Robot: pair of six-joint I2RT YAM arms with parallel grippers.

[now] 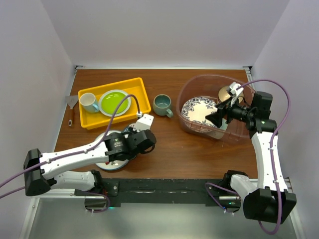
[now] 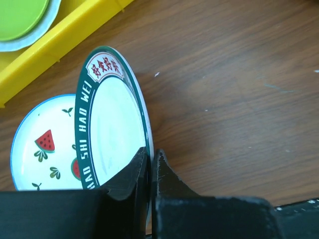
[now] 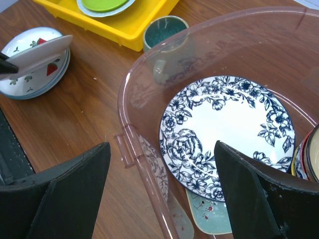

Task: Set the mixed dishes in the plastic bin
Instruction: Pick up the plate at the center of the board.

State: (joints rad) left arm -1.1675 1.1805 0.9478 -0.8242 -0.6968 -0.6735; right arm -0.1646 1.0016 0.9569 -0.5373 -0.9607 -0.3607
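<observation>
At table front-left, pinching rim of green-rimmed plate (image 2: 112, 127) with left gripper (image 2: 150, 167), above watermelon plate (image 2: 42, 144). Bite possibly shallow: lift slowly, carry into plastic bin (image 3: 130, 142), dodging right gripper (image 3: 159, 154) spread wide there.

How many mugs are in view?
2. A white mug sits in the yellow tray; a grey-green mug stands on the table between that tray and the plastic bin. Another could be hidden inside the bin.
</observation>
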